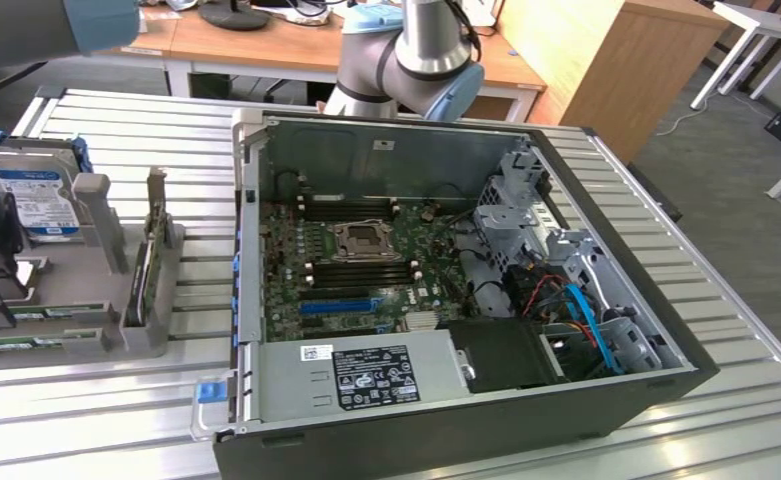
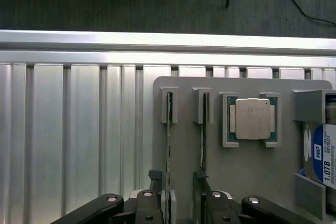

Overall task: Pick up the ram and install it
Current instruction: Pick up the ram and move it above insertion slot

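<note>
Hard drive (image 2: pixel 321 153) partly off-frame

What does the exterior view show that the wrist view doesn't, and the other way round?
Exterior view: the arm, an open computer case with its motherboard and power supply, and wooden desks behind.
Wrist view: the whole CPU chip seated in the holder.
Both: the grey holder, two ram sticks standing on edge, the fingers, the hard drive and the slatted table.
</note>
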Robot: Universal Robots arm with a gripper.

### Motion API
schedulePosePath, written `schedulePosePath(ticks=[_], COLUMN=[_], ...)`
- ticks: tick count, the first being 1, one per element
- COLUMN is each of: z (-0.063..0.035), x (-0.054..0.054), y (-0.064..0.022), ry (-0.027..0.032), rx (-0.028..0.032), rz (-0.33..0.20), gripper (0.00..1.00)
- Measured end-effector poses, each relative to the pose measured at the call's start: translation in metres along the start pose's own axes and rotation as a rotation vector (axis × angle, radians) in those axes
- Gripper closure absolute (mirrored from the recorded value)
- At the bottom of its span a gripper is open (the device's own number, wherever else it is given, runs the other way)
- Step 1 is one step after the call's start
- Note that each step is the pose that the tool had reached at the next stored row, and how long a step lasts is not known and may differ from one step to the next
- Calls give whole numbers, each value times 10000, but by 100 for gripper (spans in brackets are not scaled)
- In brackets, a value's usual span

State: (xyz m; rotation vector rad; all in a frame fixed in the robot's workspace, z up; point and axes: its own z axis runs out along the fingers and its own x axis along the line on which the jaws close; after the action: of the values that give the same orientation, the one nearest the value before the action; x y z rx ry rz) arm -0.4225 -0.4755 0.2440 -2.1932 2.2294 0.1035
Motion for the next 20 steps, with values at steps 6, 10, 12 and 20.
schedulePosePath(ticks=[6, 10, 12, 20], z=[64, 92, 108, 193], x=[10, 14, 18, 29], y=[-2, -4, -4, -8], ry=[0, 0, 0, 0], rx=[0, 0, 0, 0], rz=[1, 0, 0, 0], gripper=[63, 63, 63, 63])
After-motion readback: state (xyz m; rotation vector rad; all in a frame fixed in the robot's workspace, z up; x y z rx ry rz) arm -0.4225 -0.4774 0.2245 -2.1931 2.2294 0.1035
